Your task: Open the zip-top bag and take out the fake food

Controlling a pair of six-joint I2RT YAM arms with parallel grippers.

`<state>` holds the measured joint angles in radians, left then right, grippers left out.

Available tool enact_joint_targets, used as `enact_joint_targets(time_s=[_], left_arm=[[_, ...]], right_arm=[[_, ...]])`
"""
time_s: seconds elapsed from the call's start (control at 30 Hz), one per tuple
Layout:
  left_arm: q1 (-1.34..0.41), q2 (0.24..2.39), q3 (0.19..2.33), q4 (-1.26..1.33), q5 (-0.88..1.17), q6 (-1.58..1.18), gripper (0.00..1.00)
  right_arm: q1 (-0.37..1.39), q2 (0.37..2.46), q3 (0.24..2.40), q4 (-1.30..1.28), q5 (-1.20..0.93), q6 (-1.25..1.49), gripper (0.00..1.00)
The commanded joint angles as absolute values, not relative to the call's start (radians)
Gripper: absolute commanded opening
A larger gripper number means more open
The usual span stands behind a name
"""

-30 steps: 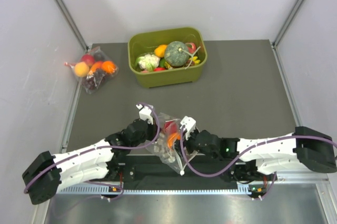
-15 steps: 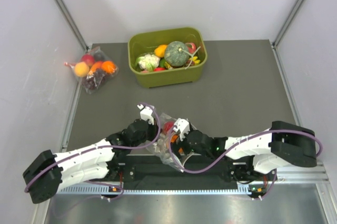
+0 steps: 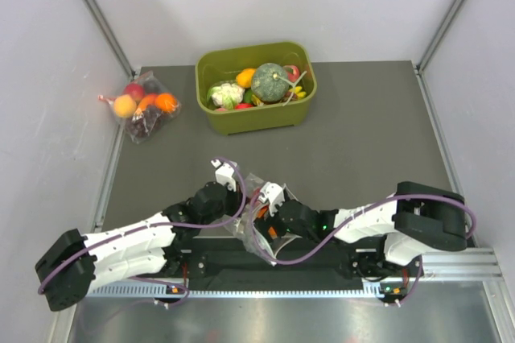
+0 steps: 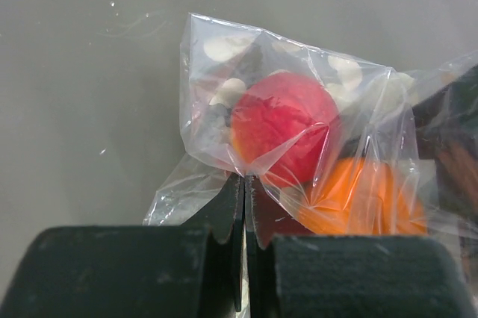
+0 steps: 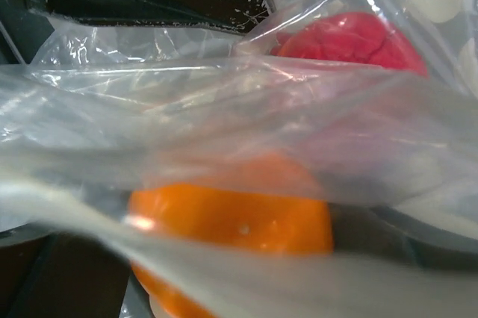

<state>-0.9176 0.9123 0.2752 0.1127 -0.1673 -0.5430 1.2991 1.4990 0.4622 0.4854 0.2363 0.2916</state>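
The zip-top bag lies crumpled between my two grippers at the near edge of the mat. Through its dotted plastic I see a red fruit and an orange fruit. My left gripper is shut on a fold of the bag's edge. My right gripper is inside the bag, open around the orange fruit. In the right wrist view, blurred plastic fills the picture over the orange fruit and red fruit. Its fingers are hidden there.
A green tub at the back middle holds a dark green pumpkin, a white cauliflower and other toy produce. A smaller clear bag of fruit lies at the mat's back left edge.
My right arm has slid left along the near edge, its elbow folding up, and its gripper has pushed closer into the bag. The left gripper keeps its hold in place.
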Motion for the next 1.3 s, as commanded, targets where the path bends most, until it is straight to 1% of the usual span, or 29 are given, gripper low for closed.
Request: enact_joint_targets(time_s=[0.0, 0.03, 0.1, 0.17, 0.23, 0.27, 0.53, 0.93, 1.03, 1.17, 1.2, 1.27], left_arm=[[-0.916, 0.884, 0.296, 0.152, -0.163, -0.528, 0.00], [-0.916, 0.877, 0.295, 0.146, -0.166, -0.528, 0.00], [-0.917, 0.856, 0.290, 0.135, -0.178, -0.526, 0.00], [-0.916, 0.847, 0.287, 0.126, -0.187, -0.526, 0.00], [-0.916, 0.838, 0.287, 0.108, -0.201, -0.526, 0.00], [-0.916, 0.830, 0.290, 0.098, -0.218, -0.531, 0.00], [-0.913, 0.836, 0.302, 0.063, -0.261, -0.560, 0.00], [-0.902, 0.809, 0.308, 0.014, -0.325, -0.591, 0.00], [-0.900, 0.784, 0.310, 0.003, -0.339, -0.583, 0.00], [-0.896, 0.765, 0.310, -0.031, -0.336, -0.568, 0.00], [-0.896, 0.762, 0.310, -0.032, -0.331, -0.566, 0.00], [-0.894, 0.764, 0.310, -0.028, -0.325, -0.566, 0.00]], right_arm=[[1.292, 1.477, 0.488, 0.497, 0.238, 0.299, 0.87], [1.292, 1.468, 0.488, 0.480, 0.236, 0.296, 0.81], [1.293, 1.416, 0.486, 0.427, 0.245, 0.290, 0.56], [1.295, 1.378, 0.480, 0.394, 0.248, 0.282, 0.49], [1.299, 1.335, 0.469, 0.349, 0.259, 0.276, 0.44], [1.299, 1.281, 0.466, 0.330, 0.264, 0.276, 0.42], [1.305, 0.924, 0.423, 0.149, 0.296, 0.291, 0.40], [1.305, 0.574, 0.364, -0.113, 0.376, 0.351, 0.40], [1.305, 0.508, 0.396, -0.156, 0.423, 0.348, 0.40], [1.281, 0.509, 0.478, -0.233, 0.518, 0.263, 0.41], [1.261, 0.520, 0.498, -0.238, 0.528, 0.241, 0.41], [1.163, 0.570, 0.563, -0.224, 0.496, 0.184, 0.41]])
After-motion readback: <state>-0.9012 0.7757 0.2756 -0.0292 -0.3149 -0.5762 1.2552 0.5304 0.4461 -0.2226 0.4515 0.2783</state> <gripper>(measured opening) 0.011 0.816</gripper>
